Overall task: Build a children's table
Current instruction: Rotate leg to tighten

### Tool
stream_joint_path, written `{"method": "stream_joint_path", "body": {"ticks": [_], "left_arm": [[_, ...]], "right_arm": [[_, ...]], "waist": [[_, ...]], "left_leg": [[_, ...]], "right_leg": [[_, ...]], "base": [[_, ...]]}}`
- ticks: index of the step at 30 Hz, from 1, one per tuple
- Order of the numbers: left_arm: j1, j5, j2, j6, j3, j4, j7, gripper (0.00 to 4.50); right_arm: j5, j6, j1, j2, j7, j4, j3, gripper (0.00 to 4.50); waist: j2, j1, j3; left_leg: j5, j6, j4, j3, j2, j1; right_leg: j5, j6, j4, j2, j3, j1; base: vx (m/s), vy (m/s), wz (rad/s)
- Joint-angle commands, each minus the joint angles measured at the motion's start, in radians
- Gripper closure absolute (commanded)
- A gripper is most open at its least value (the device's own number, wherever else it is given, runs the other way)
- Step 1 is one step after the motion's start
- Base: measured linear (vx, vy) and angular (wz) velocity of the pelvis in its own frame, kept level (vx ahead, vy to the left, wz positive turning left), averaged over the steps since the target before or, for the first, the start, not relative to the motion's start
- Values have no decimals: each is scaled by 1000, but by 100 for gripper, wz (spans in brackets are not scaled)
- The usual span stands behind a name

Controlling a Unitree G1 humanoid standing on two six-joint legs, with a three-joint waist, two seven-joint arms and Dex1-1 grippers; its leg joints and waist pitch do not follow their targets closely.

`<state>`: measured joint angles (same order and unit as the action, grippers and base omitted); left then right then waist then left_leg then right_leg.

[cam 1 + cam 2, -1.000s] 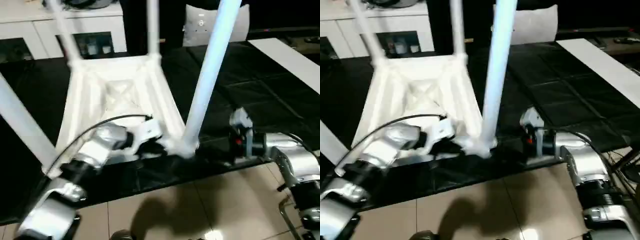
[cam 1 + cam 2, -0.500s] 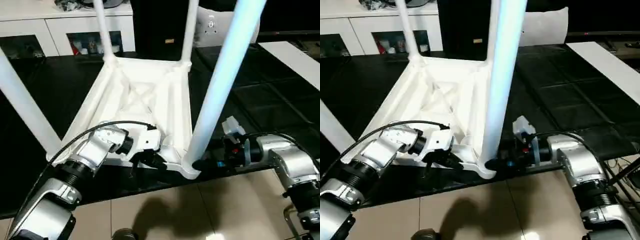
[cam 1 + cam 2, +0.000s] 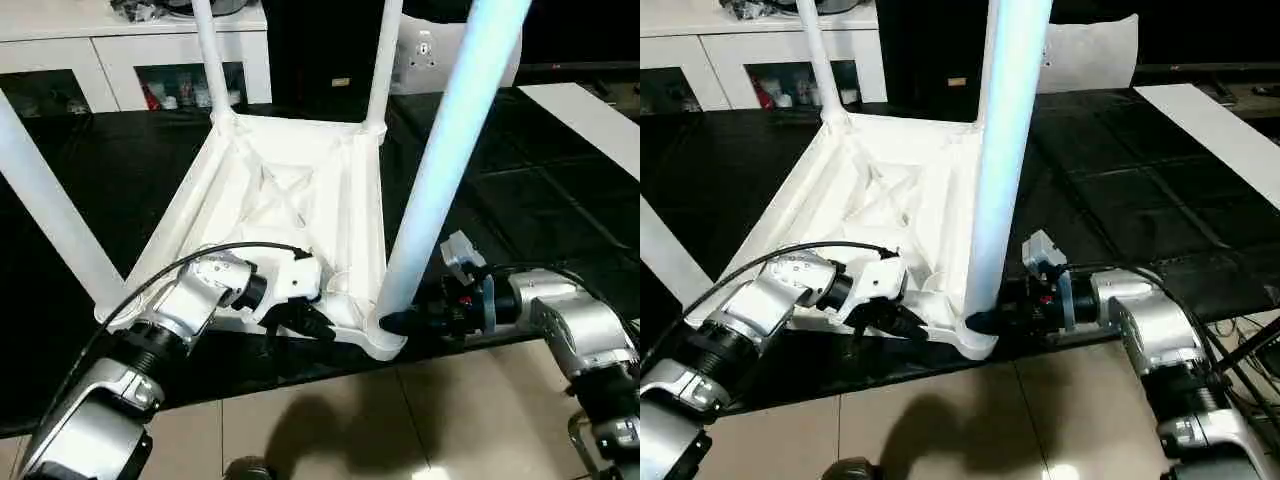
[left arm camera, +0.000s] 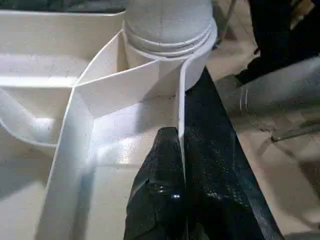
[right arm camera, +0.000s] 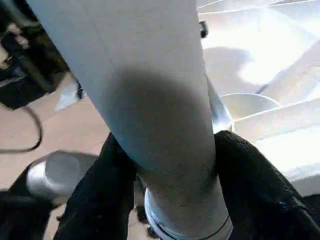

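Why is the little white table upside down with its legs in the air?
It is upside down: the children's table lies top-down on the black work table, ribbed underside showing, legs pointing up. Why, the pictures don't show.

Children's table (image 3: 290, 190): inverted on work table (image 3: 520, 190), legs up. Left gripper (image 3: 305, 322) at near rim; right gripper (image 3: 400, 322) around near-right leg (image 3: 440, 170). Cabinet (image 3: 130, 60) behind.

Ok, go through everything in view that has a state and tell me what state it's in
Children's table: upside down on the black work table, four legs up.
Near-right leg: seated in its corner socket.
Left gripper: shut on the tabletop's edge wall.
Right gripper: shut on that leg.
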<state>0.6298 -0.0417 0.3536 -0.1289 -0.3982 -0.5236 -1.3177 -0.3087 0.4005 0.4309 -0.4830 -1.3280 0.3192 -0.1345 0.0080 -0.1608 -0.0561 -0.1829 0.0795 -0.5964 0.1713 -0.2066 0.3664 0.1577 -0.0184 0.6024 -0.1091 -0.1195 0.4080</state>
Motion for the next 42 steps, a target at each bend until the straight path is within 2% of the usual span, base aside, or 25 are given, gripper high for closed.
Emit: {"method": "stream_joint_path", "body": {"ticks": [1,2,3,4,5,6,7,8,9,11,12,13,14,15,17,19,21,24,27,29,31,34,35,38,42], "left_arm": [[-5,18,-81,-106,29,54,122,450],[-5,18,-81,-106,29,54,122,450],[-3,19,-110,-147,43,62,171,450],[-3,19,-110,-147,43,62,171,450],[-3,19,-110,-147,43,62,171,450],[0,19,-133,-176,53,65,213,450],[13,10,-166,-203,64,53,275,450],[31,3,-207,-222,80,29,348,450],[53,-4,-249,-233,96,1,422,450],[67,-9,-277,-238,106,-17,469,450],[82,-12,-300,-236,115,-37,512,450],[88,-18,-315,-247,122,-39,541,450],[93,-24,-322,-252,125,-41,557,450],[93,-24,-322,-252,125,-41,557,450],[91,-34,-321,-250,127,-39,564,450],[84,-39,-308,-241,125,-36,558,450],[80,-46,-292,-224,122,-38,552,450],[75,-55,-270,-190,116,-50,535,450],[62,-61,-241,-143,99,-48,495,450],[55,-56,-230,-139,96,-43,470,450],[48,-54,-200,-111,84,-46,417,450],[37,-51,-122,-8,43,-58,276,450],[37,-51,-122,-8,43,-58,276,450],[32,-33,-68,58,16,-41,145,450],[32,-35,-36,89,-11,-34,67,450]], "right_arm": [[37,73,42,103,273,32,43,241],[37,73,42,103,273,32,43,242],[60,88,62,146,380,62,61,242],[60,88,62,146,380,62,61,244],[60,88,62,146,380,62,61,244],[77,104,78,180,463,87,75,245],[89,102,107,224,564,133,95,246],[92,93,144,274,683,197,126,246],[97,62,177,315,785,256,149,246],[100,40,198,340,849,292,163,246],[95,-11,215,359,875,326,172,246],[99,-39,222,375,890,337,183,213],[112,-69,226,381,895,348,182,180],[112,-69,226,381,895,348,182,180],[122,-87,220,377,876,343,178,174],[114,-96,203,365,834,312,182,160],[113,-113,184,341,784,282,181,160],[109,-148,156,294,715,256,166,160],[96,-167,120,232,625,218,158,149],[85,-165,107,209,584,201,158,132],[60,-158,82,160,485,162,159,122],[32,-154,34,41,280,88,134,101],[32,-154,34,41,280,88,134,83],[65,-235,20,-22,177,85,83,83],[59,-246,17,-47,89,85,63,83]], "waist": [[-10,14,68],[-10,20,67],[-15,41,63],[-15,50,63],[-15,60,65],[-17,69,65],[-12,72,65],[-7,84,64],[-10,98,65],[-10,104,68],[-8,106,70],[-8,106,70],[-7,109,73],[-5,108,77],[-7,95,85],[-5,84,88],[-2,74,90],[-4,63,84],[-4,61,77],[-5,62,77],[-1,60,77],[-9,42,76],[-8,41,76],[-8,42,75],[-5,24,78]], "left_leg": [[-208,-19,75,-3,-27,-4],[-223,-7,77,-4,-26,-5],[-251,17,78,-9,-17,1],[-260,21,78,-11,-15,2],[-273,14,74,-10,-12,-4],[-268,-1,75,-11,-12,1],[-267,-1,75,-10,-14,-1],[-267,9,74,-12,-13,2],[-278,16,70,-12,-7,0],[-268,6,67,-11,-4,-3],[-262,-5,69,-11,-7,0],[-262,-5,69,-11,-7,0],[-246,-11,70,-11,-12,1],[-219,-20,70,-10,-15,4],[-150,-48,62,-1,-16,-6],[-81,-85,58,-1,-14,5],[-54,-112,55,1,-15,3],[-99,-113,58,3,-16,1],[-176,-83,65,2,-18,-1],[-190,-67,67,1,-18,-3],[-198,-64,67,0,-18,-4],[-197,-85,67,-1,-22,-5],[-186,-82,67,0,-23,-2],[-201,-73,67,1,-22,-3],[-184,-74,66,1,-28,-6]], "right_leg": [[375,-149,-79,-51,52,-57],[403,-143,-80,-51,50,-55],[516,-94,-94,-54,40,-62],[541,-80,-99,-55,36,-62],[566,-61,-110,-55,34,-59],[549,-60,-110,-53,36,-59],[537,-67,-108,-51,37,-56],[529,-81,-104,-50,34,-54],[555,-75,-111,-49,28,-52],[548,-71,-115,-49,28,-52],[513,-80,-112,-47,29,-53],[513,-80,-112,-47,29,-53],[452,-102,-105,-47,33,-54],[368,-131,-95,-46,38,-57],[193,-210,-74,-42,48,-54],[86,-238,-56,-41,49,-64],[36,-254,-50,-42,51,-65],[90,-242,-60,-42,50,-65],[215,-204,-75,-44,48,-64],[265,-188,-81,-44,47,-63],[281,-176,-85,-43,48,-62],[270,-171,-84,-43,49,-63],[251,-179,-77,-45,52,-62],[295,-174,-82,-47,48,-60],[250,-200,-72,-46,50,-56]], "base": [[0,0,0],[-52,-7,-8],[0,0,0],[0,0,0],[0,0,0],[0,0,0],[0,0,0],[0,0,0],[0,0,0],[0,0,0],[0,0,0],[0,0,0],[0,0,0],[0,0,0],[59,5,8],[60,-2,6],[0,0,0],[0,0,0],[0,0,0],[0,0,0],[0,0,0],[0,0,0],[0,0,0],[0,0,0],[0,0,0]]}}
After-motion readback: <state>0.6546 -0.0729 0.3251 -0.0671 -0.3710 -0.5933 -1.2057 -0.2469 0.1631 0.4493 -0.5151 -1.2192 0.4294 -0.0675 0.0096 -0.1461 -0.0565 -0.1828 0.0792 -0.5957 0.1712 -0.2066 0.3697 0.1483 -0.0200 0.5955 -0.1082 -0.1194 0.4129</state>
